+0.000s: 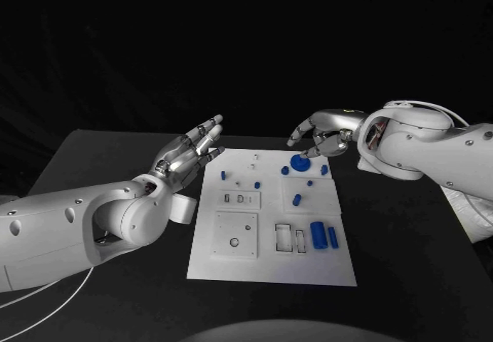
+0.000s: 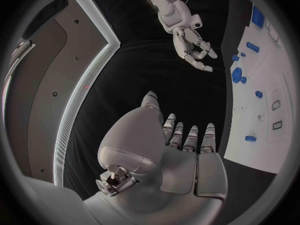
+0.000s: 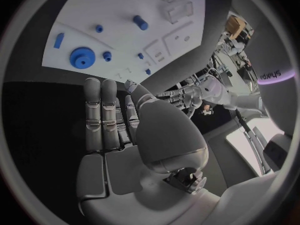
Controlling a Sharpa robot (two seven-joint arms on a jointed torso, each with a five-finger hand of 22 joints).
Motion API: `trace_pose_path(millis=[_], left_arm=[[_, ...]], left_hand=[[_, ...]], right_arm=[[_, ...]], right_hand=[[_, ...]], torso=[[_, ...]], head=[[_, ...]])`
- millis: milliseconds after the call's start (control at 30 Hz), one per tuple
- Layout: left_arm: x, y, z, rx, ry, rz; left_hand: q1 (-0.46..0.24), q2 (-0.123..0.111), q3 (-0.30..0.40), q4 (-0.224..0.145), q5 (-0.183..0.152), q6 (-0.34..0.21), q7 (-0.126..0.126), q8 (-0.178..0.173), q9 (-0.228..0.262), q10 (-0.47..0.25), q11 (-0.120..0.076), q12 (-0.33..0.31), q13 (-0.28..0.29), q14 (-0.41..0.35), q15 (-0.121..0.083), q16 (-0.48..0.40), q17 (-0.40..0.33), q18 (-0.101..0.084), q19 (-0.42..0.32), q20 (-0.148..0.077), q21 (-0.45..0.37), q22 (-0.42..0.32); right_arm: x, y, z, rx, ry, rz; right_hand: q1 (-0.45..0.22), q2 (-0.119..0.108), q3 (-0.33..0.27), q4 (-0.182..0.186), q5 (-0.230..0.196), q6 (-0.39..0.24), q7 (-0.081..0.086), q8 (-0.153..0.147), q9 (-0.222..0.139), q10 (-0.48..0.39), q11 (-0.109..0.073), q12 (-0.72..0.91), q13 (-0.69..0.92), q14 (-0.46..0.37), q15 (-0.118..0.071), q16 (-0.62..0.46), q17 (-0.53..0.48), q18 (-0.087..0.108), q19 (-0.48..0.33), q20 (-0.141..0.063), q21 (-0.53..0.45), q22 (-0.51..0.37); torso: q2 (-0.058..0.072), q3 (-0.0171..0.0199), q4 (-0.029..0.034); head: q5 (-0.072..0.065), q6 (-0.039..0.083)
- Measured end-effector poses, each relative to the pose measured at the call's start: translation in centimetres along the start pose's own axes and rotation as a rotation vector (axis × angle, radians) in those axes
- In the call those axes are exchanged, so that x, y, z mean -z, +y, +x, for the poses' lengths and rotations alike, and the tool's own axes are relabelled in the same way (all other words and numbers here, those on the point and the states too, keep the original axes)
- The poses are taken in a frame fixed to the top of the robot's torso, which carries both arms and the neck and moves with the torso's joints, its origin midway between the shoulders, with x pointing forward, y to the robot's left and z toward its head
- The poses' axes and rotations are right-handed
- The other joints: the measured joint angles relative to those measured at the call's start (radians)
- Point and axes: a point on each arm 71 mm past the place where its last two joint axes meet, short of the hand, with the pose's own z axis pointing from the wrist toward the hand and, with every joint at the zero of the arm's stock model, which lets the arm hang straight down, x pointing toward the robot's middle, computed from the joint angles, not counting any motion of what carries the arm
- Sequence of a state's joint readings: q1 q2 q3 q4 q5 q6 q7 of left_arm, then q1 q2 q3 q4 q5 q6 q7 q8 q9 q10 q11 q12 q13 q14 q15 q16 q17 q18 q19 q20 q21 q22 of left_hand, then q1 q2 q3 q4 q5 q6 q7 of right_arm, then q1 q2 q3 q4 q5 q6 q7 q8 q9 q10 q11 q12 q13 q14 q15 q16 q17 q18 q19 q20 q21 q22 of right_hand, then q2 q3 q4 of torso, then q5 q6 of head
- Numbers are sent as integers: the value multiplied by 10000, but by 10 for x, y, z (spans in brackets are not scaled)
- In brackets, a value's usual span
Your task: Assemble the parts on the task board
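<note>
On the black worktop the white task board lies lengthwise away from the robot. Its nearest part is bare. Next come a raised square plate with small holes, two rectangular cut-outs beside it, and a pair of blue cylinders lying side by side at the board's right edge. Further on, a smaller plate carries two small slots, and a blue peg stands to its right on a raised panel. Beyond these, several small blue pieces are scattered; in the head view they are too small to name.

At the far end a blue round disc with a raised hub lies on the board; the right wrist view shows that hub plainly, together with a blue bar at the board's corner and two small blue studs nearby.

The left robot hand hovers off the board's left edge, flat, fingers straight and slightly apart, holding nothing. The left wrist view shows its fingers extended side by side over the dark worktop, the board lying off to one side.

The right robot hand hangs over the board's far right corner, well above the disc, fingers curved downward in the head view. The right wrist view shows its fingers stretched out together with nothing between them, and the left wrist view shows them spread and empty, clear of the disc.
</note>
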State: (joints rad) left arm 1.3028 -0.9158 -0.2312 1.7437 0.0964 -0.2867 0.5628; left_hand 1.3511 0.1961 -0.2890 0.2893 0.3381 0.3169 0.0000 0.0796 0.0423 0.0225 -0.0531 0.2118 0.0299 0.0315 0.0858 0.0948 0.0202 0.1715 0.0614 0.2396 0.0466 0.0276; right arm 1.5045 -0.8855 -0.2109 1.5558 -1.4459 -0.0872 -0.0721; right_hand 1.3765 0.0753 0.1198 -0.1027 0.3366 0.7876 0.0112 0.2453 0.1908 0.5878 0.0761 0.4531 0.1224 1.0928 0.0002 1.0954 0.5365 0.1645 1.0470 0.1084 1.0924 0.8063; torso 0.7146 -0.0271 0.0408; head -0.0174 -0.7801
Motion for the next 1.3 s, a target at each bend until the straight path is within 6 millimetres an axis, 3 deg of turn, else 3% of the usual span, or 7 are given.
trace_pose_path(millis=[400, 500, 667, 867, 933, 1100, 1300], left_arm=[[5, -12, 4, -241, 273, 165], [5, -12, 4, -312, 308, 192], [5, -12, 4, -398, 347, 205], [5, -12, 3, -464, 365, 185], [5, -12, 3, -477, 364, 175], [5, -12, 2, -507, 358, 140], [5, -12, 1, -515, 381, 98]], left_hand=[[213, -25, 16, 16, 472, 264, 122, 166, 21, -5, 155, 150, 11, 16, 17, 243, 30, -1, 48, 122, 36, 1], [302, -14, 28, 28, 541, 300, 158, 166, 21, 30, 190, 204, 11, 16, 17, 250, 42, -2, 48, 121, 36, 1], [302, -14, 28, 27, 589, 336, 194, 206, 32, 30, 190, 204, 11, 16, 17, 250, 42, 0, 48, 121, 36, 1], [408, -14, 55, 0, 686, 443, 298, 283, 42, 75, 309, 289, 20, 16, 16, 250, 41, -1, 48, 193, 36, 2], [408, -14, 55, 0, 704, 492, 280, 304, 53, 81, 316, 321, 31, 16, 16, 250, 41, -1, 47, 193, 36, 1], [474, -1, 55, 0, 751, 639, 353, 385, 70, 99, 407, 400, 31, -21, 54, 250, 40, -2, 47, 193, 36, 1], [530, 3, 71, 16, 791, 711, 425, 440, 78, 148, 464, 426, 39, 8, 97, 291, 40, 0, 84, 229, 77, 6]], right_arm=[[-16, -6, 6, 2312, -298, 81], [-18, -5, 11, 2447, -311, 26], [-21, -4, 17, 2558, -385, -57], [-25, -2, 25, 2588, -451, -212], [-26, -1, 27, 2590, -444, -246], [-30, 0, 32, 2589, -359, -271], [-32, -3, 38, 2591, -190, -165]], right_hand=[[-940, -799, 576, 382, 1509, 559, 64, 74, 781, 683, -80, 114, 370, 885, -80, 1324, 1985, -334, 985, -49, 1359, 2053], [-1071, -930, 674, 480, 1006, 559, 64, 58, 975, 777, -93, 285, 567, 955, -76, 1451, 2173, -335, 1012, -30, 1454, 2259], [-1289, -1080, 515, 801, -1215, 520, 103, 58, 1371, 878, -100, 793, 1087, 1168, -76, 1700, 2560, -333, 1234, -13, 1680, 2690], [-1333, -1081, 390, 949, -1643, 444, 145, -32, 1623, 904, -74, 1148, 1496, 1312, -76, 1836, 2867, -490, 1412, -13, 1829, 3034], [-1333, -1081, 431, 990, -1372, 304, 170, -138, 1649, 869, -62, 1148, 1582, 1311, -75, 1874, 2886, -490, 1412, -13, 1865, 3084], [-1180, -1234, 756, 1000, 712, 211, 157, -507, 1604, 339, -30, 937, 1676, 1286, -50, 1853, 2737, -489, 1412, -13, 1852, 3113], [-1182, -1364, 1112, 1001, 1612, 402, 191, -622, 1577, 302, 8, 754, 1739, 1181, -22, 1793, 2631, -489, 1373, 26, 1778, 3121]], torso=[[466, 9, 177], [534, 9, 198], [606, 0, 221], [618, -19, 244], [607, -19, 254], [531, -44, 282], [445, -65, 313]], head=[[-130, 237], [-142, 239], [-204, 203], [-217, 121], [-208, 94], [-166, -35], [-161, -168]])
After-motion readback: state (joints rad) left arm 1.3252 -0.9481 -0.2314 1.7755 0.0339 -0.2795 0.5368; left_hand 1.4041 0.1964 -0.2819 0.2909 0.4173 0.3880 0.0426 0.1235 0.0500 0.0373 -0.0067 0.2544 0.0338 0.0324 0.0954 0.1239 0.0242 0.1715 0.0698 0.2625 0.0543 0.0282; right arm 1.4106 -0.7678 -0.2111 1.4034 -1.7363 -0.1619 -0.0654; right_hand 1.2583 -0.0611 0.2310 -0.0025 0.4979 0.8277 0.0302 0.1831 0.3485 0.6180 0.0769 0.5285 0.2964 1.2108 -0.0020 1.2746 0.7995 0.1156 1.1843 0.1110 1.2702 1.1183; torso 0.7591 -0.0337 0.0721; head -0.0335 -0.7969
